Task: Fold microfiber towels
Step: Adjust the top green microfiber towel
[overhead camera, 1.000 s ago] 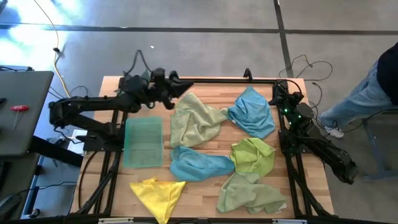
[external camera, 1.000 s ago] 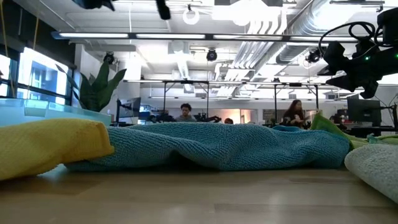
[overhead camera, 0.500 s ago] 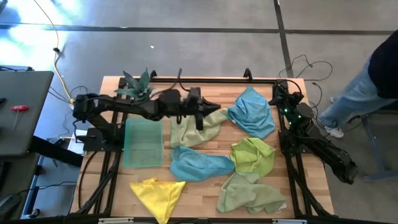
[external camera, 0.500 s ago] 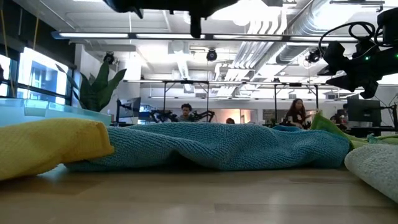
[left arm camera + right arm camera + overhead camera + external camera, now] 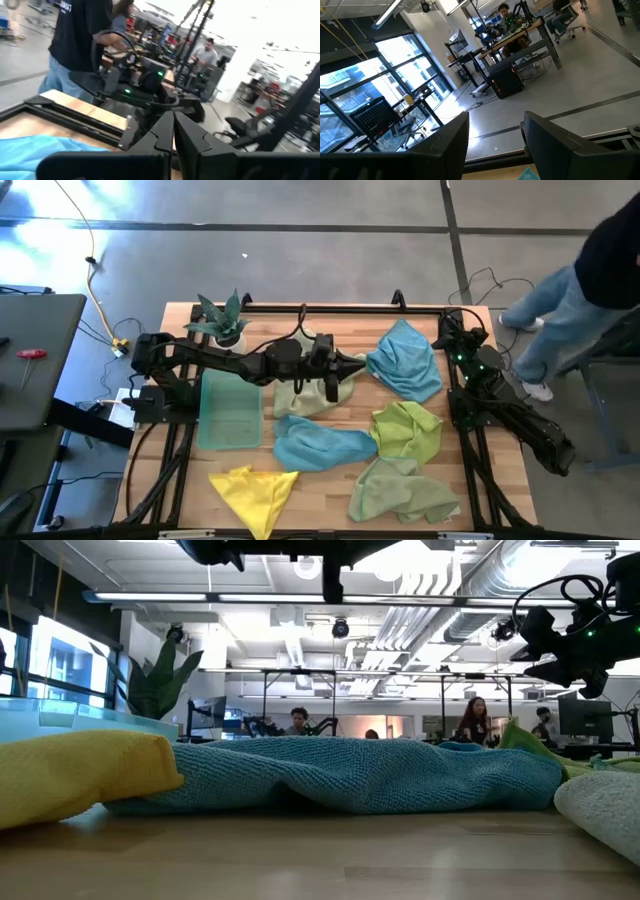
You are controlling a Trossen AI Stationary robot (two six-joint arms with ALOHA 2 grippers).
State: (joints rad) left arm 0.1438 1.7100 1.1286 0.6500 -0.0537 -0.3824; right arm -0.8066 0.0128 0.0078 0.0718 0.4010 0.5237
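Note:
Several microfiber towels lie crumpled on the wooden table: a pale green one (image 5: 300,395) at the far middle, a sky blue one (image 5: 408,362) at the far right, another blue one (image 5: 320,445) in the middle, a green one (image 5: 408,430), a pale green one (image 5: 400,495) and a yellow one (image 5: 255,488) near the front edge. My left gripper (image 5: 358,364) is shut and empty. It points level toward the table's right, above the far pale green towel, its tips close to the far blue towel's edge. My right gripper (image 5: 495,150) stands open and empty at the right edge.
A translucent green tray (image 5: 230,410) lies at the table's left, and a small potted plant (image 5: 222,318) stands at the far left corner. A black frame (image 5: 400,305) runs along the table's edges. A person (image 5: 590,290) stands beyond the right edge.
My left arm has swung from the far left corner toward the table's right and sunk a little. It now reaches out over the far pale green towel, with its gripper still shut. The towels have not moved.

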